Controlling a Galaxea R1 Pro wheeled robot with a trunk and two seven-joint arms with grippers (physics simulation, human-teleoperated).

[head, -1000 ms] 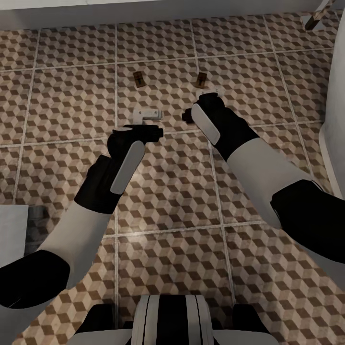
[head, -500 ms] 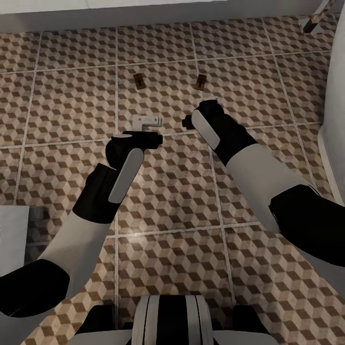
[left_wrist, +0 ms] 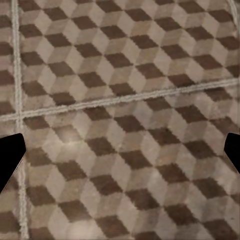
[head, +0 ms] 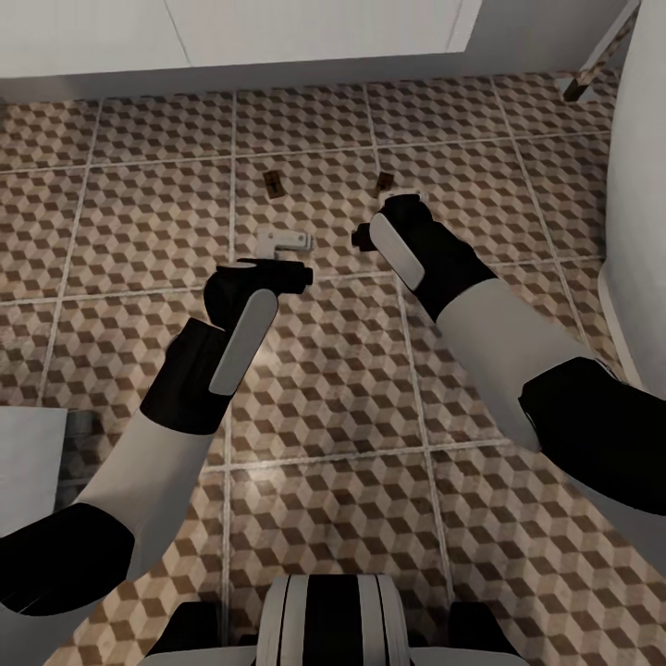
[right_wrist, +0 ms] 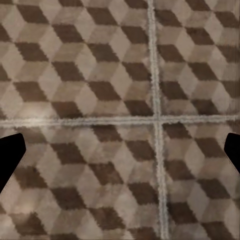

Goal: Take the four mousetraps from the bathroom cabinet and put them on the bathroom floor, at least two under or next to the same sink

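Note:
Two mousetraps lie flat on the bathroom floor [head: 324, 370]: one mousetrap [head: 273, 183] just beyond my left gripper [head: 285, 242], the other mousetrap [head: 384, 182] right at the tip of my right gripper [head: 399, 196]. Both grippers hover low over the tiles with nothing in them. In the left wrist view, the dark fingertips [left_wrist: 10, 156] sit at opposite edges, wide apart, over bare tile. The right wrist view likewise shows spread fingertips [right_wrist: 10, 155] above a grout crossing. The cabinet is in view beyond the tiles. I cannot tell whether the white fixture on the right is the sink.
A white base panel [head: 277, 42] runs along the far edge of the tiles. A smooth white rounded fixture [head: 638, 203] fills the right edge. A pale grey block [head: 26, 462] sits at the near left. A small brown foot [head: 578, 89] stands at the far right.
The head view has shifted, so the traps sit lower in the picture and more of the white panel shows. The right gripper is now slightly closer to its trap; the left arm kept its pose.

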